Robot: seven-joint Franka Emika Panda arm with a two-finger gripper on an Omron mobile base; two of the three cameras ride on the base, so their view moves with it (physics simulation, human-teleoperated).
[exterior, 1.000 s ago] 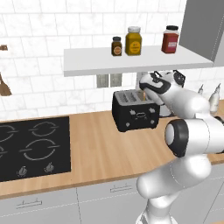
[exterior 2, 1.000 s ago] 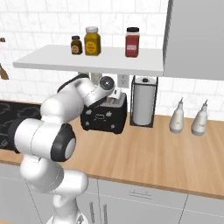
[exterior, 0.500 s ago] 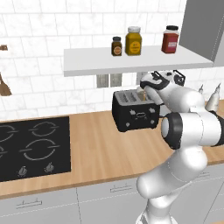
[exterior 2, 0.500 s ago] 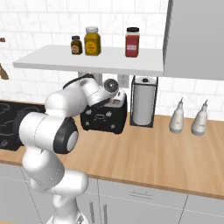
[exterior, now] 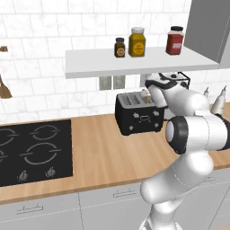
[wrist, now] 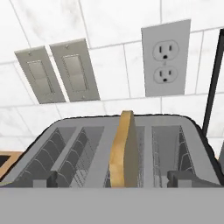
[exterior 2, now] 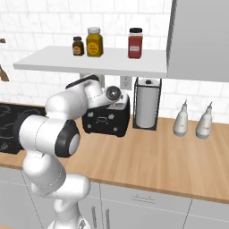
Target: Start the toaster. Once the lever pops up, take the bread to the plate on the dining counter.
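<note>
The black four-slot toaster stands on the wood worktop against the tiled wall, also visible as toaster and from above as toaster. A tan bread slice stands upright in one of its middle slots and sticks out above the top; the bread peeks out beside my hand. My gripper is open just above the toaster, one fingertip on each side of the slice, not touching it. My hand hovers over the toaster's right end. The plate and the dining counter are out of view.
A white shelf with three jars hangs close above my hand. A paper towel holder stands right of the toaster, two white bottles further right. A black cooktop lies to the left. Wall switches and an outlet are behind.
My hand has sunk a little toward the toaster top and the elbow has swung; the toaster and bread have not moved.
</note>
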